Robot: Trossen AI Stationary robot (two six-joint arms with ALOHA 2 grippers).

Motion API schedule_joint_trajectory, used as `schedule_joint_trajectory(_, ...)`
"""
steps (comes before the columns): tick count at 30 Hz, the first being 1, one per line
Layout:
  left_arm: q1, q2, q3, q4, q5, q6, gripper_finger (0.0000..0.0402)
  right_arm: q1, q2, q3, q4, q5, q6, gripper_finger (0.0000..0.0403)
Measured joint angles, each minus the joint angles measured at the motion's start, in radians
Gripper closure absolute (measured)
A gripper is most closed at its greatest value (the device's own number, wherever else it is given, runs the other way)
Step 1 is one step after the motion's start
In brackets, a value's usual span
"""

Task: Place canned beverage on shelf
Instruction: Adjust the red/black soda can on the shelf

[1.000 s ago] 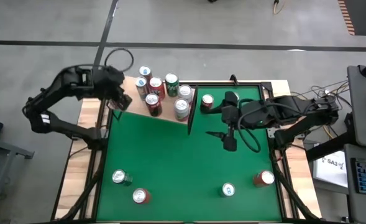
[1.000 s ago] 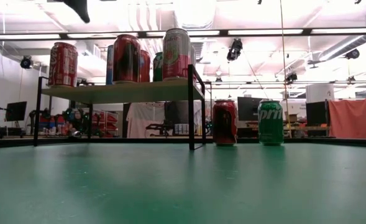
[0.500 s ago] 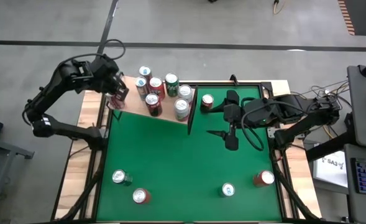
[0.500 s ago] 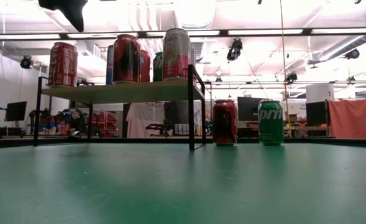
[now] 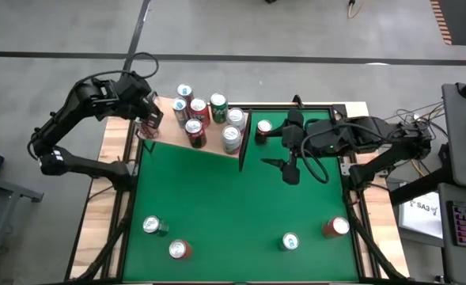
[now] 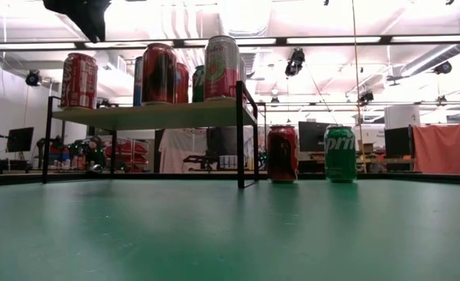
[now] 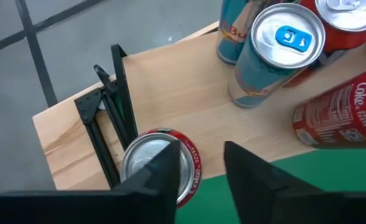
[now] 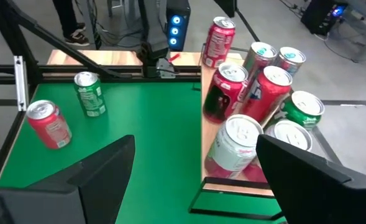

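Note:
The shelf stands at the table's far left, its pale board carrying several upright cans. A red can stands on its base at the board's left end. My left gripper hovers just above this can, open by a narrow gap with nothing in it; one finger covers part of the can's silver top. In the low view the gripper shows clear above the can. My right gripper waits wide open, right of the shelf's dark end panel, above the table.
A red can and a green can stand on the green table right of the shelf. Several more cans stand along the near edge. The table's middle is bare felt.
My left gripper has gone a little toward the table's far left corner, over the shelf's left end. The cans on the shelf stand as before.

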Motion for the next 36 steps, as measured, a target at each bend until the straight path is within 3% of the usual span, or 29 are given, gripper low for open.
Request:
schedule_joint_trajectory(7, 0.030, -0.103, -0.122, -0.001, -0.016, -0.025, 0.0197, -0.017, 0.000, 0.000, -0.011, 0.000, -0.001, 0.0076)
schedule_joint_trajectory(15, 0.029, -0.135, -0.155, -0.001, -0.042, -0.024, 0.0137, -0.037, 0.000, 0.000, -0.011, 0.000, -0.003, 0.0076)
schedule_joint_trajectory(21, 0.029, -0.115, -0.155, -0.001, -0.050, -0.018, 0.0118, -0.040, 0.001, 0.000, -0.024, -0.004, -0.002, 0.0076)
schedule_joint_trajectory(36, 0.029, -0.080, -0.236, 0.006, -0.064, -0.017, 0.0116, -0.040, 0.001, 0.000, -0.028, -0.008, -0.012, 0.0076)
